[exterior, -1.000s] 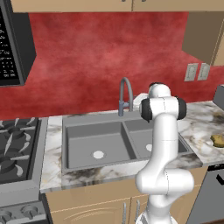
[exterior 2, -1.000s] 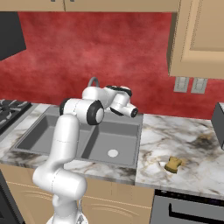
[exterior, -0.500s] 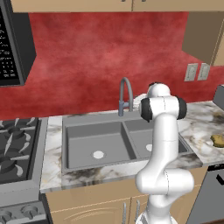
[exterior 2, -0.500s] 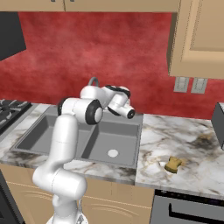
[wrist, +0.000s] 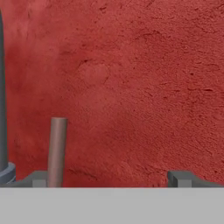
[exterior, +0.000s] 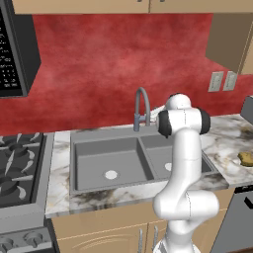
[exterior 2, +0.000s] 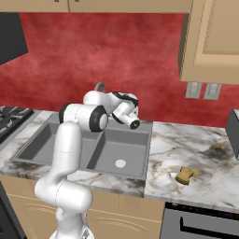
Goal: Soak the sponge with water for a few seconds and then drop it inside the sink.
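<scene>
The sponge (exterior 2: 185, 175) lies on the marble counter (exterior 2: 200, 154) to the right of the sink (exterior 2: 60, 148), well apart from the basin edge and untouched; in the left base view it shows as a small tan block (exterior: 245, 158) near the right border. No stream of water runs from the faucet (exterior: 142, 108).

The gripper (wrist: 111, 178) is up by the faucet, facing the red back wall (wrist: 144, 87). Its jaws stand wide apart with nothing between them. The grey faucet pipe runs along the left edge of the hand view, and a thin brownish rod (wrist: 57, 151), probably the tap lever, stands just beside one fingertip.

My reading is that the step in hand is turning the water on, with the sponge not yet fetched. The next move calls for nudging that lever, then a long swing right and down to the sponge.

Both basins of the sink hold nothing but their pale round drains (exterior: 111, 174).
</scene>
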